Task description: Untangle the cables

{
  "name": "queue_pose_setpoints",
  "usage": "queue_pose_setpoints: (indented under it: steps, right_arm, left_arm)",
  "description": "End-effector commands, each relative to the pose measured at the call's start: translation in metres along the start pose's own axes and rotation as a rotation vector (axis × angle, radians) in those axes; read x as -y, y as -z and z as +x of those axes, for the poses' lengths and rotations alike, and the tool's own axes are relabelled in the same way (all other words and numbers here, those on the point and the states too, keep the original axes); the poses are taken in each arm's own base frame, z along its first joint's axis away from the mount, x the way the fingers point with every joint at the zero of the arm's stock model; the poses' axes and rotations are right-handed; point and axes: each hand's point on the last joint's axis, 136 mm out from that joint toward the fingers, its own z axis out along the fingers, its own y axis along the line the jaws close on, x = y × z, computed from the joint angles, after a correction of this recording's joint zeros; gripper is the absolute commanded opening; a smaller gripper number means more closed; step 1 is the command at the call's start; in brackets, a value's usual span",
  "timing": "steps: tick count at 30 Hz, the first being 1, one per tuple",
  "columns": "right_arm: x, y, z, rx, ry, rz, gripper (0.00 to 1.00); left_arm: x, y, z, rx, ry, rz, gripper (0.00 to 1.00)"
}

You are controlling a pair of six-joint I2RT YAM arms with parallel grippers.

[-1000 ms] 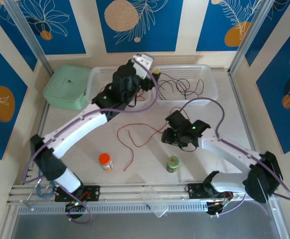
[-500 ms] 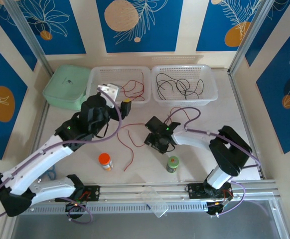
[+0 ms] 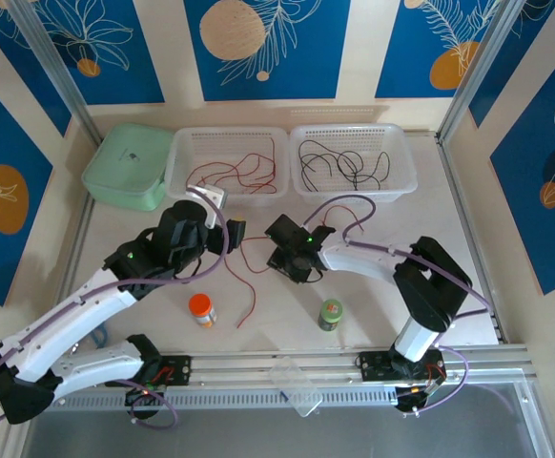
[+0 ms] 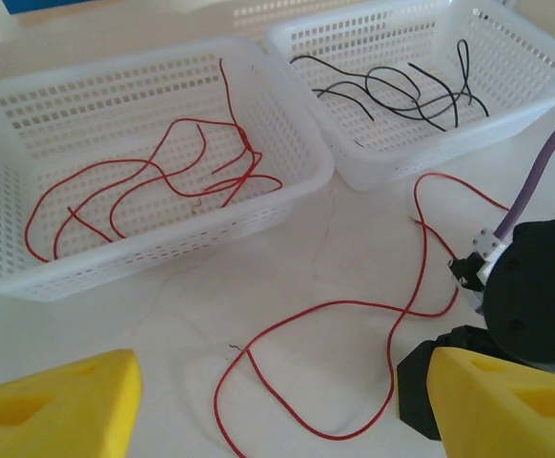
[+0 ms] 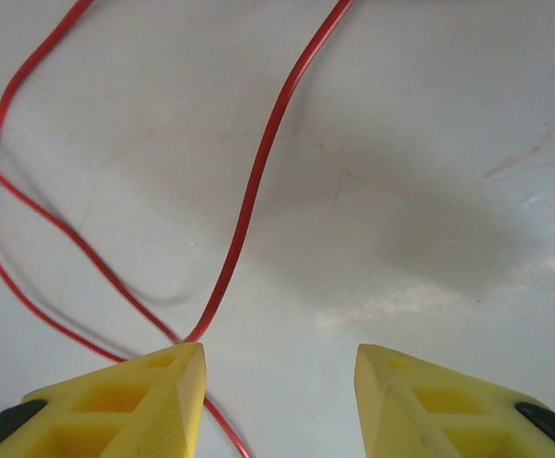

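A loose red cable winds over the white table between my two grippers. More red cables lie in the left white basket, and black cables lie in the right basket. My left gripper hovers open over the table; its wrist view shows the loose red cable, both baskets and the right arm's black head. My right gripper is open low over the table. The red cable runs past its left fingertip, partly between the fingers.
A green lidded box sits at the back left. An orange-capped bottle and a green bottle stand near the front. A clear plastic piece rests on the front rail. Blue tubing lies by the left base.
My left arm has drawn back from the left basket to the table's middle. My right gripper has moved left toward the loose red cable.
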Motion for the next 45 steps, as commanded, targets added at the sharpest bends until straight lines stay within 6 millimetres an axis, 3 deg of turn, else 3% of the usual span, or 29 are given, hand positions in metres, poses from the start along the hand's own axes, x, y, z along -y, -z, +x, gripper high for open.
queue_pose_setpoints:
  steps: [1, 5, 13, 20, 22, 26, 28, 32, 40, 45]
  right_arm:
    - [-0.012, 0.031, -0.006, 0.063, 0.065, -0.017, 0.46]
    - [-0.016, 0.033, -0.008, 0.073, 0.073, -0.026, 0.47]
    - [-0.021, -0.004, -0.012, -0.027, 0.020, -0.032, 0.55]
    - [-0.030, -0.020, -0.017, -0.033, 0.039, -0.011, 0.58]
    - [-0.034, -0.022, -0.019, -0.028, 0.048, -0.012, 0.50]
    - [-0.038, -0.018, -0.021, -0.018, 0.070, -0.017, 0.10]
    - [-0.040, -0.009, -0.022, -0.004, 0.092, -0.025, 0.00]
    - [-0.043, 0.021, -0.027, 0.059, 0.149, -0.046, 0.00]
    - [-0.053, 0.123, -0.047, 0.277, 0.277, -0.123, 0.00]
    - [-0.055, 0.167, -0.051, 0.314, 0.293, -0.192, 0.00]
  left_arm:
    - [0.007, -0.001, 0.004, -0.004, 0.025, 0.033, 0.78]
    - [0.003, -0.006, 0.009, -0.023, 0.025, 0.006, 0.78]
    - [-0.006, 0.004, 0.009, -0.016, 0.020, -0.028, 0.79]
    - [-0.019, 0.015, 0.009, -0.032, -0.009, -0.079, 0.79]
    - [-0.020, 0.015, 0.014, -0.054, -0.017, -0.087, 0.79]
    - [-0.024, 0.015, 0.023, -0.096, -0.019, -0.107, 0.79]
    - [-0.026, 0.015, 0.028, -0.123, -0.018, -0.125, 0.79]
    - [-0.033, 0.014, 0.037, -0.185, -0.021, -0.169, 0.79]
    - [-0.040, -0.002, 0.056, -0.300, -0.013, -0.205, 0.78]
    - [-0.040, -0.012, 0.063, -0.316, 0.003, -0.199, 0.77]
